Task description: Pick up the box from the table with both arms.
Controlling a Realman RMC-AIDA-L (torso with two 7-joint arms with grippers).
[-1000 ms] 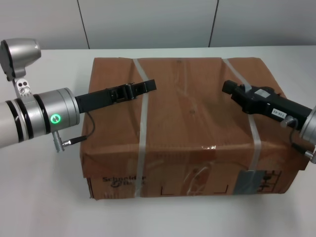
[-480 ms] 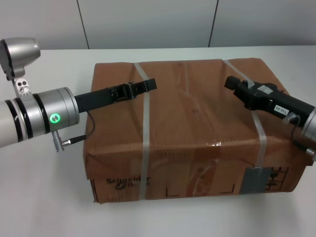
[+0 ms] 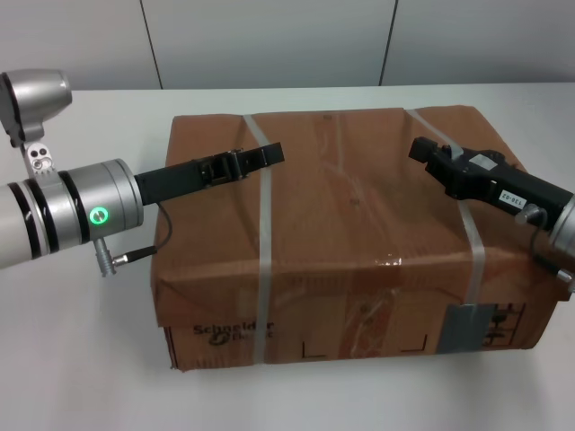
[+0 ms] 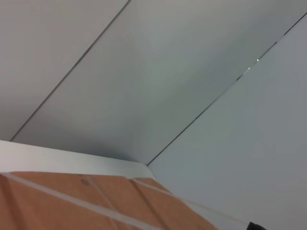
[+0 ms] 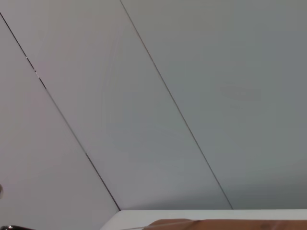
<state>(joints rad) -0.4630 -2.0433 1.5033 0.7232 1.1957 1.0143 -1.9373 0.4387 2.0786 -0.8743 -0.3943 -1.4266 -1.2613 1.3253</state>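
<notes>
- The box [image 3: 350, 233] sits on the white tabletop [image 3: 81, 377].
- The left pincer [image 3: 260, 157] reaches flat over its left top; I cannot tell its opening.
- The right pincer [image 3: 427, 154] angles across the right top; its opening is likewise unclear.

So the box [image 3: 350, 238] sits on the table [image 3: 81, 359]. Left gripper [image 3: 260, 156] is over its top left part, right gripper [image 3: 422, 153] over the top right, with the box's middle between them.
</notes>
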